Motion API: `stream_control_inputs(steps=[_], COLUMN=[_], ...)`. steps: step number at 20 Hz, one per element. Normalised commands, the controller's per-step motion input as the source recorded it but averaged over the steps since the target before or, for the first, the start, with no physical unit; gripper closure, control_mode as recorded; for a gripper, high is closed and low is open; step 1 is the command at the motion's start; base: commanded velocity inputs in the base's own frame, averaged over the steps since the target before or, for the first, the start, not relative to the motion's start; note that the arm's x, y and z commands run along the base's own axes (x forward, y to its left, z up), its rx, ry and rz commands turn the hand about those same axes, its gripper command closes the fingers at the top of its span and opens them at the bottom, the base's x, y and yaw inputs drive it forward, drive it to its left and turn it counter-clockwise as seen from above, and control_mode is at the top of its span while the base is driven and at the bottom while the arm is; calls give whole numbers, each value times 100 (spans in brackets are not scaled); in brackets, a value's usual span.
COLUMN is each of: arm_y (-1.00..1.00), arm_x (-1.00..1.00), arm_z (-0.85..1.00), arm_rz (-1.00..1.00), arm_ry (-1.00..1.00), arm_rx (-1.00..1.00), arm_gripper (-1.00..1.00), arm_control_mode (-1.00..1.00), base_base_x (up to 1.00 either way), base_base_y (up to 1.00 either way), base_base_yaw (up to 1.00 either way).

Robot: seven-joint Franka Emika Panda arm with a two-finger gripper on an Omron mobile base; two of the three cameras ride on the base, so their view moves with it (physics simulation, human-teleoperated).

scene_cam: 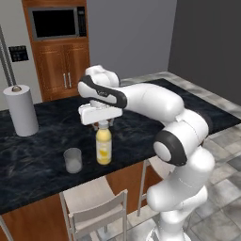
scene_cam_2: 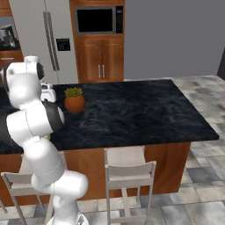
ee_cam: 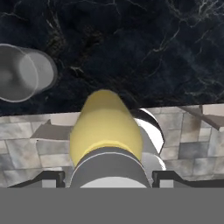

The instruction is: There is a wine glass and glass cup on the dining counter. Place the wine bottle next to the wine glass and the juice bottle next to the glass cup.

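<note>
Closest to us in the hand view, the juice bottle (ee_cam: 106,131) stands between our two dark fingertips (ee_cam: 49,178), its whitish-grey cap at the bottom of the picture and its pale yellow body stretching away toward the black marbled stone. The fingers are closed on the cap and hold the bottle.

From our left base view, the juice bottle (scene_cam: 103,144) stands upright on the dining counter (scene_cam: 42,160), close to the counter's near edge. Our gripper (scene_cam: 102,123) hangs directly above it, with the fingers reaching down around the cap. The glass cup (scene_cam: 73,160) stands upright just beside the juice bottle, on the bottle's left and slightly farther from the counter's edge; the two do not touch. A tall white paper-towel roll (scene_cam: 20,110) stands well apart from the juice bottle, farther back and to the left. Two wooden chairs (scene_cam: 96,212) sit tucked below the counter's near edge, beneath the juice bottle.

From our right base view, a small potted plant (scene_cam_2: 74,100) rests on the dining counter (scene_cam_2: 140,114), beside our white arm.
</note>
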Motion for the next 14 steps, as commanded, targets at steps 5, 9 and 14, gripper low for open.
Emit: stream_control_inputs(steps=[5, 9, 14], arm_y=[4, 16, 23], arm_x=[35, 29, 25], arm_z=[-11, -14, -17], arm_rz=[0, 0, 0], arm_ry=[0, 0, 0], arm_rx=[0, 0, 0], arm_gripper=[100, 100, 100], arm_control_mode=[-100, -100, -100], base_base_x=[0, 0, 0], base_base_y=[0, 0, 0], base_base_yaw=[0, 0, 0])
